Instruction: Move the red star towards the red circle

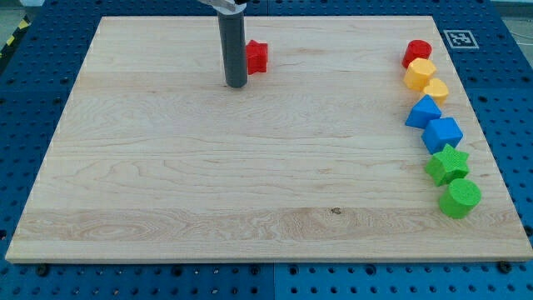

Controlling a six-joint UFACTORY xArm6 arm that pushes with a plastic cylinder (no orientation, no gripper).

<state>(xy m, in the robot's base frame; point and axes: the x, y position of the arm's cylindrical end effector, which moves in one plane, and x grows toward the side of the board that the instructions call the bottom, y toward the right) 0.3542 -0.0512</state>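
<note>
While the wooden board [166, 183] fills most of the frame, its blocks crowd the right edge: red circle [417, 52] at upper right, then yellow hexagon [420, 73], a smaller yellow block [435, 90], two blue blocks [423, 112] [442, 133], green star [447, 163] and green cylinder [459, 198]. My tip [236, 84], a bare rod holding nothing, stands at upper centre, just left of the red star [256, 57]. Open board separates star and circle.

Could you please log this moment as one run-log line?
tip: left of red star, close | red circle: far right | star not yet there
</note>
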